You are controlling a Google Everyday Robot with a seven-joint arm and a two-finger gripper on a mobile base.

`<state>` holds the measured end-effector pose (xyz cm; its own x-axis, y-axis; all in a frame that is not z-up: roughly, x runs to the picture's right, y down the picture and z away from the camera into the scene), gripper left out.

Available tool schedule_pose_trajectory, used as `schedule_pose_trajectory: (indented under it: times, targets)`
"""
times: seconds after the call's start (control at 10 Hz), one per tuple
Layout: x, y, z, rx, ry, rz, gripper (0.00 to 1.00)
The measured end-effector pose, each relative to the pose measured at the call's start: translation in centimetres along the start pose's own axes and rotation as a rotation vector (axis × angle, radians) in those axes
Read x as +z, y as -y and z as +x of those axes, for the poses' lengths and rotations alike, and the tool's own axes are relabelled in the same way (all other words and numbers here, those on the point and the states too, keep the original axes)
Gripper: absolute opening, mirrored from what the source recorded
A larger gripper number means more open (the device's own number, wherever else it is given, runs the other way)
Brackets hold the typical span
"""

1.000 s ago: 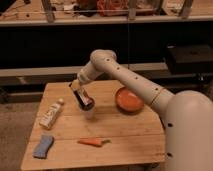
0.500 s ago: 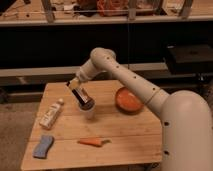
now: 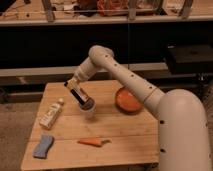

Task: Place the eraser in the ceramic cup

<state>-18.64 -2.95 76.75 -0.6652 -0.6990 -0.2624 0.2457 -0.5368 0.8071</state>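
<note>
Our pincer (image 3: 79,93), clamped on the eraser (image 3: 84,99), is over the ceramic cup (image 3: 89,111) at mid-surface (image 3: 125,135). The eraser's lower end now meets the cup's mouth, so we judge release is near.

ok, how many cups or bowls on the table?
2. The ceramic cup sits in the middle of the table, just under the hand; the orange bowl sits toward the edge, picture right. No others visible.

Dim, warm light falls from above on the pale wooden bench (image 3: 125,137). The claw (image 3: 84,100), low over its middle, throws only faint shadow. The background is dark.
</note>
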Motion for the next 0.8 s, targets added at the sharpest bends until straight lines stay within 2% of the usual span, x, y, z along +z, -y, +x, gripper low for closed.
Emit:
schedule_pose_trajectory:
  times: [0.5, 0.6, 0.8]
  targets:
    - [-0.3, 0.9, 0.0, -0.048, 0.006, 0.012, 0.72]
    - [-0.2, 1.2, 0.1, -0.062, 0.009, 0.021, 0.78]
    - [-0.2, 1.5, 0.1, -0.079, 0.024, 0.036, 0.80]
